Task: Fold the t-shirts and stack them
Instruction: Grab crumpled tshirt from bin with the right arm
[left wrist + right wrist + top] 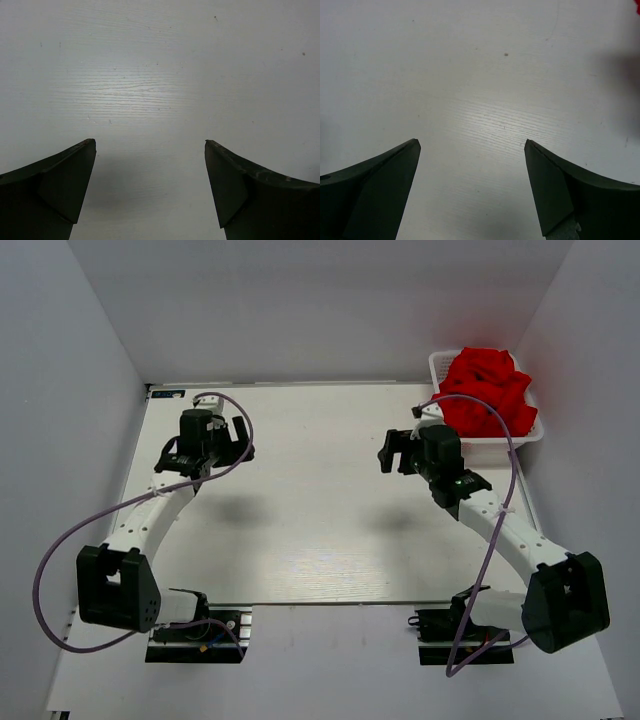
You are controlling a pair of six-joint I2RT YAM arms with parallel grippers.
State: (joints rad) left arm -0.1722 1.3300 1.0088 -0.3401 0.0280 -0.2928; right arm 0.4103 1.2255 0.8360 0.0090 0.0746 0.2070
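1. The worktop (320, 530) is the biggest thing before you: pale, with a fine wood grain. It carries the basket (437, 365) at its far right corner.
2. Your left arm (150, 515) reaches up the side of the worktop opposite the basket. Its head is well apart from the basket, with most of the worktop's width between them.
3. Your right arm (500, 525) reaches up on the basket's own side. Its head is near the basket, just in front of its near left corner. From the top view you cannot tell whether the two touch.
4. The basket is white plastic lattice and sits close to the right wall.
5. The t-shirts (488, 390) are all inside the basket, a crumpled bright red heap that rises above its rim. None is folded, and you cannot count them from here.
6. The left jaws stand wide open and hold nothing. In the left wrist view the two dark fingers (50, 185) are far apart, with only bare worktop between them.
7. The right jaws are also spread wide and hold nothing. In the right wrist view the fingers (375, 185) frame bare worktop, beside the basket rather than over it.
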